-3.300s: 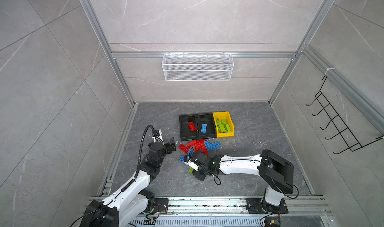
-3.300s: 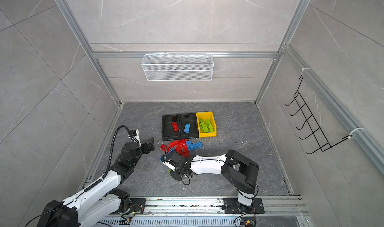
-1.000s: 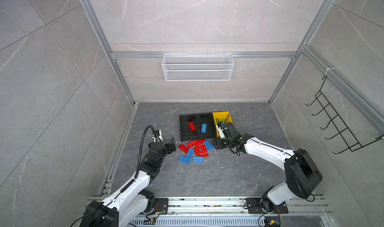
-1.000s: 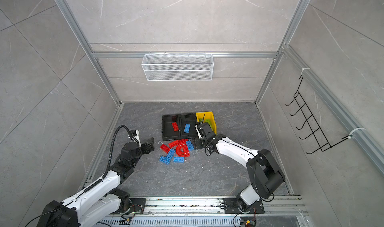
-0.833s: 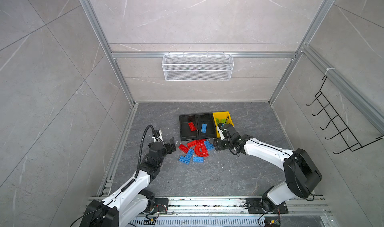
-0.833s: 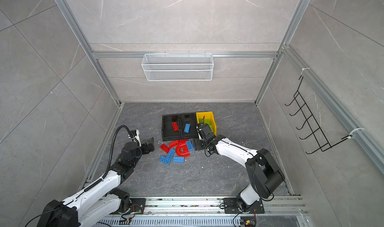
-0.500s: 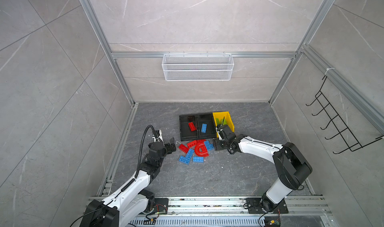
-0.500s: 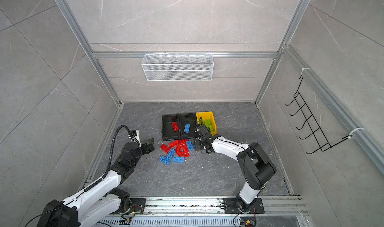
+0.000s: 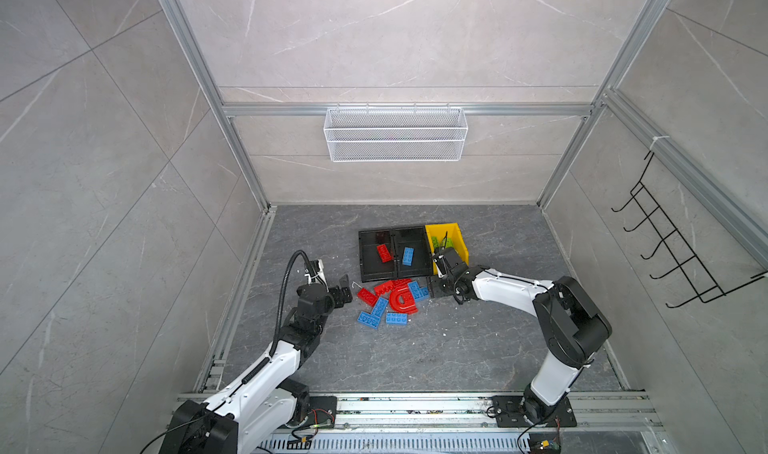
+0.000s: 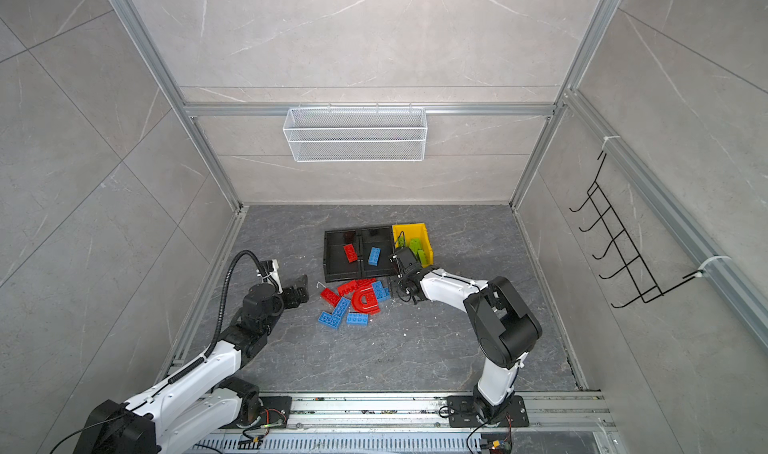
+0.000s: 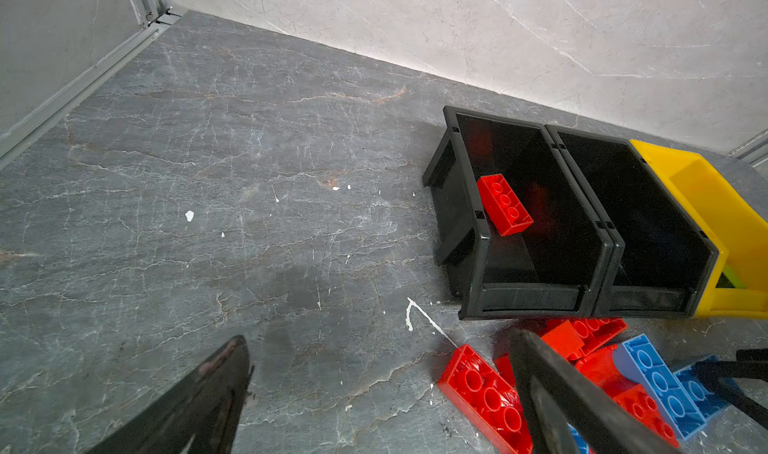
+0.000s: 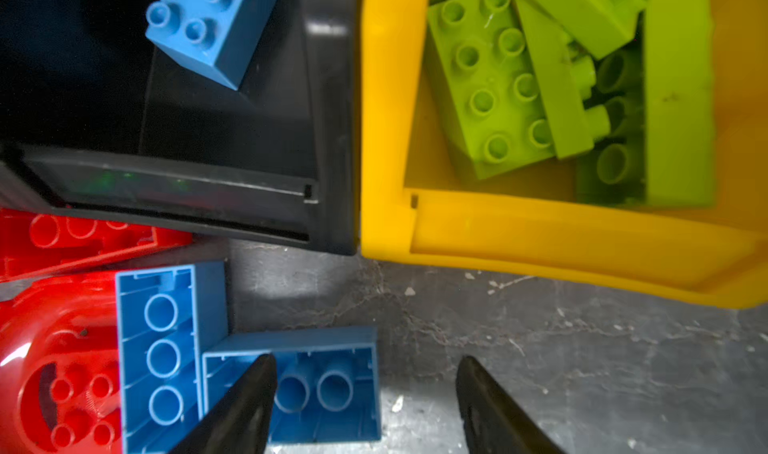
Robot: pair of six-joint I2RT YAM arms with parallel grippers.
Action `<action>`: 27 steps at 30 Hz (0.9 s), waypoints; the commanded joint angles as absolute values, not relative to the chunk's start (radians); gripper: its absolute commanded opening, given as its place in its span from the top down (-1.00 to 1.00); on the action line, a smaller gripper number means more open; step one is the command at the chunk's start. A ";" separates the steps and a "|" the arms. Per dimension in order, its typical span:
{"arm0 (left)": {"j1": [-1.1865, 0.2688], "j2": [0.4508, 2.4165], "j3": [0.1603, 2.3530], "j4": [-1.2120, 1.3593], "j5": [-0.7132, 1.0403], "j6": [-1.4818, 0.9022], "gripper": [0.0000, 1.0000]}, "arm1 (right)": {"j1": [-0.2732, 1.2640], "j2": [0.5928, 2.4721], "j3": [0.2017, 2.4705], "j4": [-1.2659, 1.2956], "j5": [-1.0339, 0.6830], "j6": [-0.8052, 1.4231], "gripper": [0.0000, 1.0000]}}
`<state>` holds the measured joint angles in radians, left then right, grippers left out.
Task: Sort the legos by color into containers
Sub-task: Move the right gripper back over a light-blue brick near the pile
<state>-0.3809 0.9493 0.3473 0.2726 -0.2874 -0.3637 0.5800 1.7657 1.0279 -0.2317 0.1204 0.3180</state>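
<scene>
Red arch (image 12: 54,348) cut off at view's edge.

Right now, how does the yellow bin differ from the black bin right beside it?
Colour: the yellow bin against the black bin. Contents: the yellow bin holds several lime green bricks piled together; the black bin holds one blue brick. Both are open-topped, standing side by side.

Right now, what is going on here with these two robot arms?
Two arms sort chunky plastic bricks by colour. The lime green bricks lie in the yellow plastic bin; one black plastic bin holds a red brick, the other black bin a blue brick. The open right gripper hovers over an upturned blue brick in the loose red and blue pile. The left gripper is open and empty beside that pile.
</scene>
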 commanded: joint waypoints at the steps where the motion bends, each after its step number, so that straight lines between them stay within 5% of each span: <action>1: -0.378 0.931 0.367 0.297 -0.304 -0.376 -0.99 | 0.579 1.753 1.007 -0.254 0.145 0.299 -0.41; 20: -0.379 0.930 0.364 0.299 -0.302 -0.379 -0.99 | 0.588 1.437 0.851 -0.425 0.098 0.398 -0.41; 27: -0.378 0.934 0.366 0.299 -0.303 -0.377 -0.99 | 0.655 1.527 0.933 -0.450 0.071 0.315 -0.43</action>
<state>-0.3809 0.9428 0.3473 0.2695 -0.2874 -0.3641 0.6292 1.4792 0.8925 -0.4099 0.0948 0.3550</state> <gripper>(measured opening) 0.996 0.711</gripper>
